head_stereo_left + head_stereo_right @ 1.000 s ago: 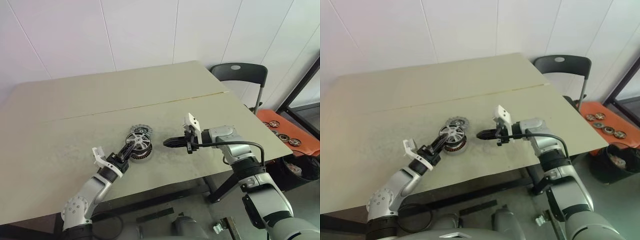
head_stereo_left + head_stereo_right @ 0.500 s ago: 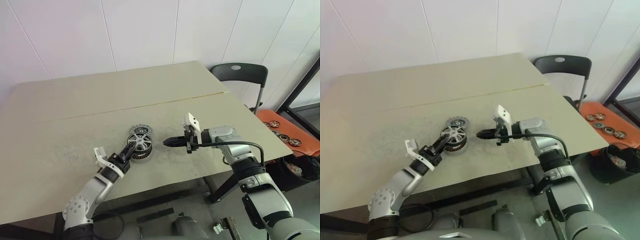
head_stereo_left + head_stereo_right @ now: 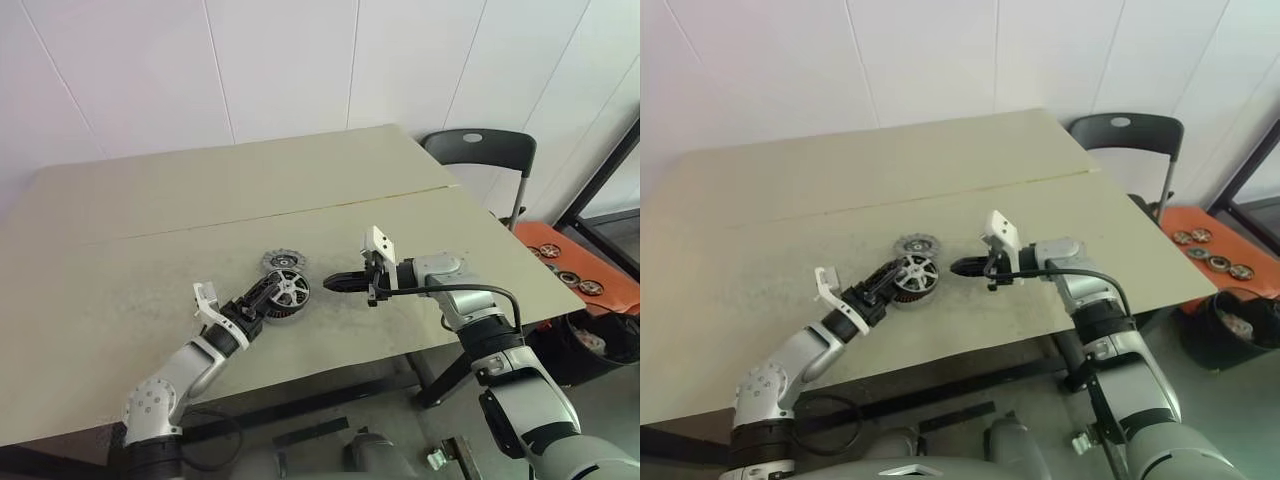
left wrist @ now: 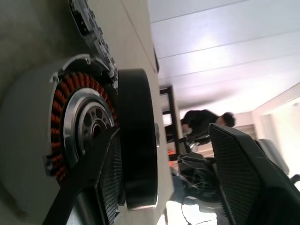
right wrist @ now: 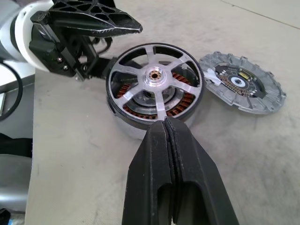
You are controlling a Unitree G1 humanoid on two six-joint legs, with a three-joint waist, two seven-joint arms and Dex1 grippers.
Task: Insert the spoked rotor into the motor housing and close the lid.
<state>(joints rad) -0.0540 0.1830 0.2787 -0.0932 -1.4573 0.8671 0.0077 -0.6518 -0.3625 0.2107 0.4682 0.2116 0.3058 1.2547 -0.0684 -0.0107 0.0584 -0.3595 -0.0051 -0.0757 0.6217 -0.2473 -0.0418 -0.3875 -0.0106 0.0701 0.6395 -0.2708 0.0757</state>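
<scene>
The spoked rotor (image 5: 152, 84) lies on top of the motor housing (image 4: 70, 124), whose copper windings show through the spokes. Both sit at mid-table (image 3: 290, 291). My left gripper (image 3: 268, 295) reaches in from the near left, open. Its fingers (image 4: 110, 173) straddle the rotor's dark rim, one close beside it and the other well apart. The toothed grey lid (image 5: 243, 86) lies flat just behind the housing. My right gripper (image 5: 167, 124) is shut on nothing, with its tip a little to the right of the rotor.
The beige table (image 3: 150, 210) has a seam across its middle. A black chair (image 3: 480, 150) stands past its far right corner. An orange tray (image 3: 575, 270) holding more round parts sits beyond the right edge.
My left gripper's fingers have spread apart and released the rotor. The rotor now rests lower over the housing. The right arm has kept still.
</scene>
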